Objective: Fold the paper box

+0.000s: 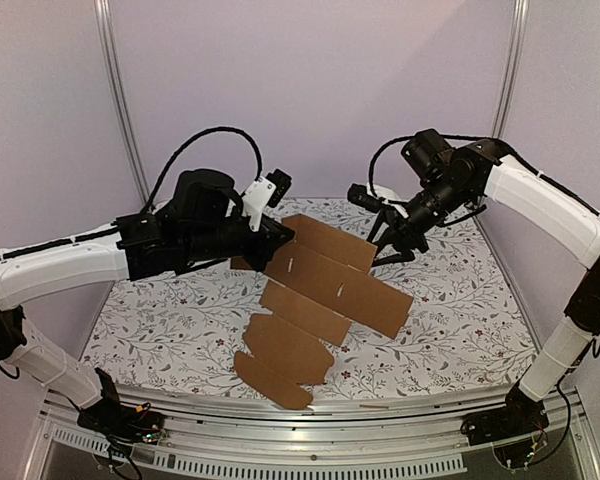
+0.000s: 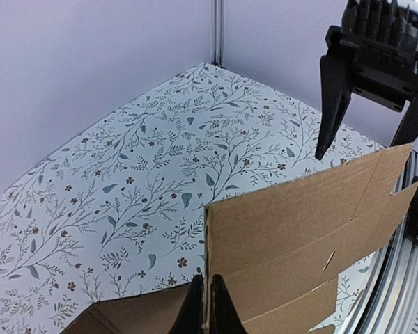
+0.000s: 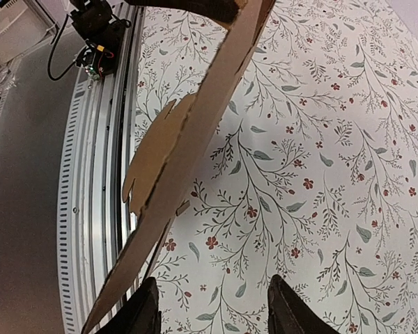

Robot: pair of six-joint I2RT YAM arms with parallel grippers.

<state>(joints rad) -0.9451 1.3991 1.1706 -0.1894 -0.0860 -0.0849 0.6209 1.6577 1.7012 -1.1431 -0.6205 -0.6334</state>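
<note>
A table [image 1: 460, 320] covered in a white cloth with a leaf and red flower print fills the lower half of the top view. A ribbed metal rail [image 1: 310, 440] runs along the table's near edge. The white left arm [image 1: 60, 265] reaches in from the left of the frame and the right arm [image 1: 550, 210] comes from the right, and both end near the middle.

The paper box [image 1: 330, 280] is an unfolded brown cardboard sheet with creased panels and notched flaps. It stretches from the centre of the frame down towards the bottom centre. Its upper end is raised off the cloth and its rounded lower flaps lie near the rail.

The left gripper [image 1: 280, 240] is at the sheet's upper left corner. In the left wrist view its fingers [image 2: 191, 309] are pressed together on an upright edge of the cardboard at the bottom centre.

The right gripper [image 1: 400, 245] hangs just beside the sheet's upper right edge. In the right wrist view its jaws stand wide apart with only cloth between them. The cardboard runs edge-on from the top centre to the lower left, passing just outside the finger at the left of the frame.
</note>
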